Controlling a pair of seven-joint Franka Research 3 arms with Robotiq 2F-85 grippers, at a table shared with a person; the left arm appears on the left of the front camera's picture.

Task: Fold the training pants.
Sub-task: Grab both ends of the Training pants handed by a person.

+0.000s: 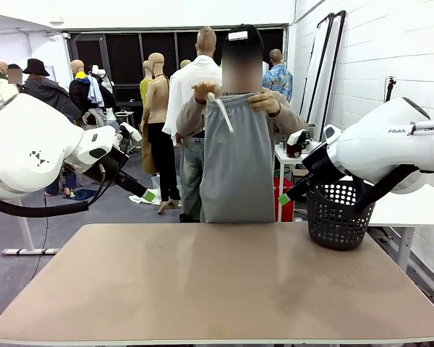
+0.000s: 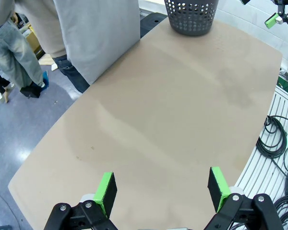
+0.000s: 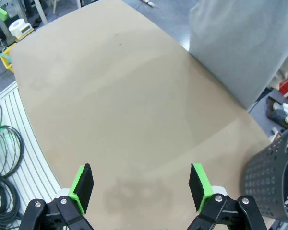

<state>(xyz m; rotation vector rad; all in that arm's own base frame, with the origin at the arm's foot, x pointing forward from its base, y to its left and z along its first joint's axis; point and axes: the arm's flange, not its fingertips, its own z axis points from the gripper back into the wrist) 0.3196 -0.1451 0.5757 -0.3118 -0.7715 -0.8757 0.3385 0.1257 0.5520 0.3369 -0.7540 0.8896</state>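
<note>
A person at the table's far side holds the light-grey training pants (image 1: 236,159) up by the waistband with both hands, legs hanging down behind the far edge, white drawstring dangling. The same grey cloth appears as the training pants (image 2: 98,33) and the training pants (image 3: 237,45) in the wrist views. My left gripper (image 2: 161,189) hovers open above the bare tabletop; its tip, the left gripper (image 1: 150,195), shows left of the person. My right gripper (image 3: 140,184) also stands open over the table, seen as the right gripper (image 1: 284,198) beside the pants. Both are empty.
A black perforated basket (image 1: 338,215) stands at the table's far right corner. The tan tabletop (image 1: 217,282) is bare in front of me. Cables lie on the floor beside the table (image 2: 278,139).
</note>
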